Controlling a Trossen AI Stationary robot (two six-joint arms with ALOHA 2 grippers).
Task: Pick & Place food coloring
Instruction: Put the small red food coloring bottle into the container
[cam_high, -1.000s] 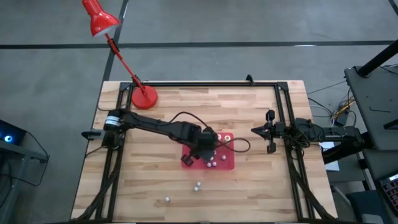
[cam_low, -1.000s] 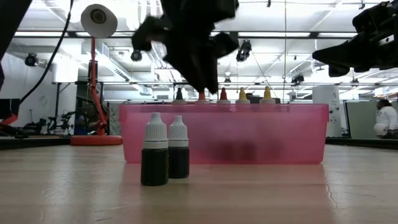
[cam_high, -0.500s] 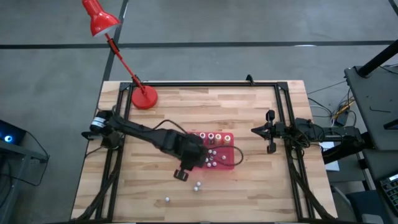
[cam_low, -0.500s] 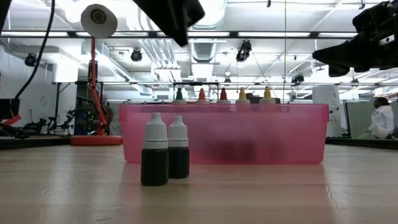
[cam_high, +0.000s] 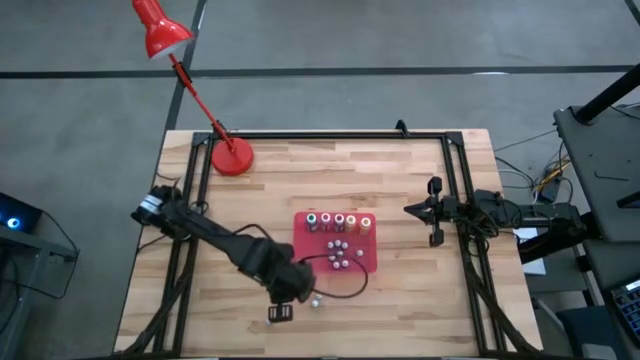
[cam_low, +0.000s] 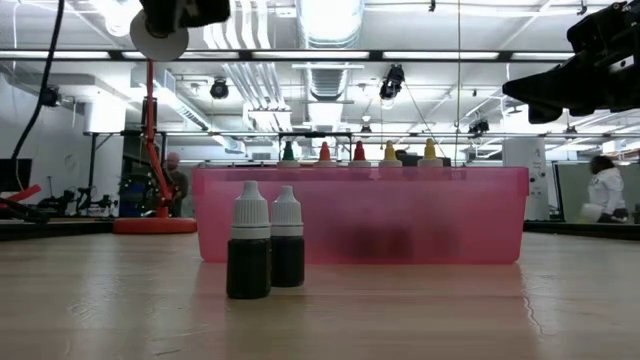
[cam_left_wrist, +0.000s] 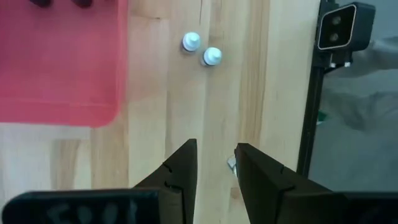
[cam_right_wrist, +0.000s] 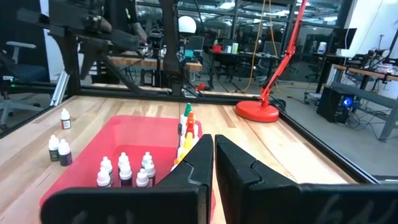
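Hovering pincer: left pincer (cam_left_wrist: 212, 163) is hanging above the pale wooden surface (cam_high: 400, 180) near its front edge — fingers slightly parted, gripping nothing.
Waiting pincer: right pincer (cam_right_wrist: 213, 148) is sitting closed and empty at the surface's right side.
Food coloring: small pale-capped bottles (cam_high: 338, 220) are standing in a loose cluster inside the translucent pink plastic bin (cam_high: 368, 262).
Loose bottles: two dark white-capped bottles (cam_low: 267, 255) are standing side by side — just outside the bin's front wall.
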